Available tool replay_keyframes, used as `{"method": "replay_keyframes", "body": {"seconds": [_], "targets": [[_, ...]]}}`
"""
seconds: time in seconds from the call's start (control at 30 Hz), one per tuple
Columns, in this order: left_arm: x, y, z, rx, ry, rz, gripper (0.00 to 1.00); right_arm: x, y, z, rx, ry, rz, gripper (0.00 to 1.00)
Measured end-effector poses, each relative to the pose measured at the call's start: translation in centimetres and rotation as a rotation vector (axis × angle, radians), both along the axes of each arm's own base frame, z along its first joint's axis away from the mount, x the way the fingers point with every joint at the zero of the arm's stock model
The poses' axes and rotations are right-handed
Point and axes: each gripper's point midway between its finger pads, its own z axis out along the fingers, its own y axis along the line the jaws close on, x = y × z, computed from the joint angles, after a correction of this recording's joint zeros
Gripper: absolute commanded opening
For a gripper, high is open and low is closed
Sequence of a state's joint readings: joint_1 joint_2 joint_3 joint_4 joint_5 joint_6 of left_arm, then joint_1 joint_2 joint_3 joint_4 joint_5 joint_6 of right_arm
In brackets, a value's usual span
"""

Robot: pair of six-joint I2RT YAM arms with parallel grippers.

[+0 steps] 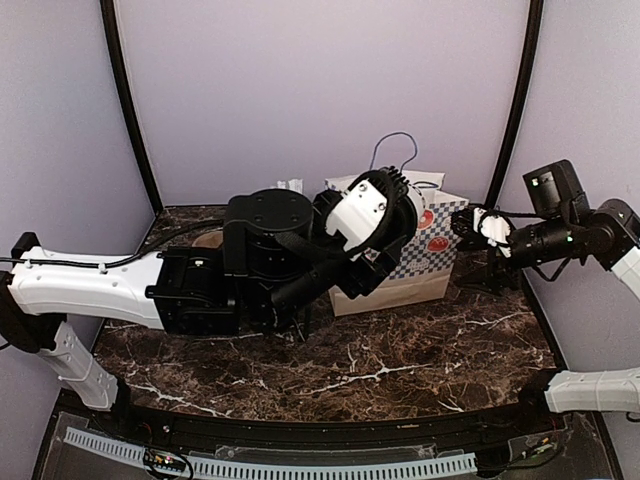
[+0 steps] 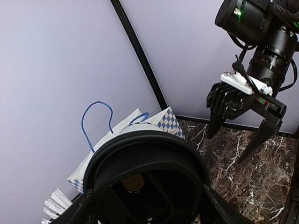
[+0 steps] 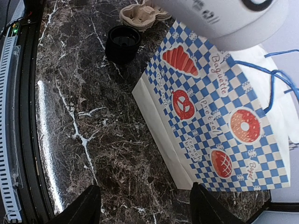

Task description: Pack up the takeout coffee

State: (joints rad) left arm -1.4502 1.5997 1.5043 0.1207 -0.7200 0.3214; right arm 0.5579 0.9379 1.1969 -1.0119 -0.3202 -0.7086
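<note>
Viewing from above, the left tool [image 1: 380, 215] is found over the checkered bag [image 1: 425, 265], the right tool [image 1: 478, 228] beside it. At the left wrist, the white paper cup [image 2: 145, 144] is pinched between the fingers [image 2: 219, 210]; the right tool ahead is spread, empty. At the right wrist, the white paper cup [image 3: 219, 18] is seen ahead of that tool, over the bag, a pulp carrier [image 3: 140, 11] beyond. The cup is judged light, crushable, best held at its stiffer rim; blue handles [image 3: 280, 74] may snag.
</note>
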Motion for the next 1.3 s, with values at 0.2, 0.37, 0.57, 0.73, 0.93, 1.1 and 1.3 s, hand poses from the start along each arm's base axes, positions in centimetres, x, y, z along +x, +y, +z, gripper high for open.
{"method": "replay_keyframes", "body": {"seconds": [0.2,0.37,0.57,0.73,0.93,1.1,1.3], "targets": [[0.4,1.8,-0.2,0.029,0.003,0.045,0.14,2.4,0.7,1.3,-0.001,-0.047,-0.044,0.70],[1.9,6.1,0.0,0.057,0.145,0.126,0.15,6.5,1.3,1.8,-0.040,-0.096,-0.132,0.73],[5.3,15.1,-4.6,0.087,0.549,0.307,0.14,11.7,2.9,2.8,-0.069,-0.159,-0.191,0.73],[3.2,22.9,-14.3,0.210,0.915,0.508,0.16,14.0,4.4,2.0,-0.085,-0.153,-0.174,0.72],[1.5,28.3,-20.5,0.177,1.201,0.649,0.16,15.0,6.3,1.1,-0.085,-0.129,-0.098,0.61],[2.1,27.6,-22.2,0.179,1.261,0.653,0.18,14.7,7.0,1.7,-0.078,-0.137,-0.034,0.43],[3.1,26.0,-25.3,0.240,1.292,0.658,0.31,13.4,7.3,1.5,-0.081,-0.114,0.038,0.22]]}}
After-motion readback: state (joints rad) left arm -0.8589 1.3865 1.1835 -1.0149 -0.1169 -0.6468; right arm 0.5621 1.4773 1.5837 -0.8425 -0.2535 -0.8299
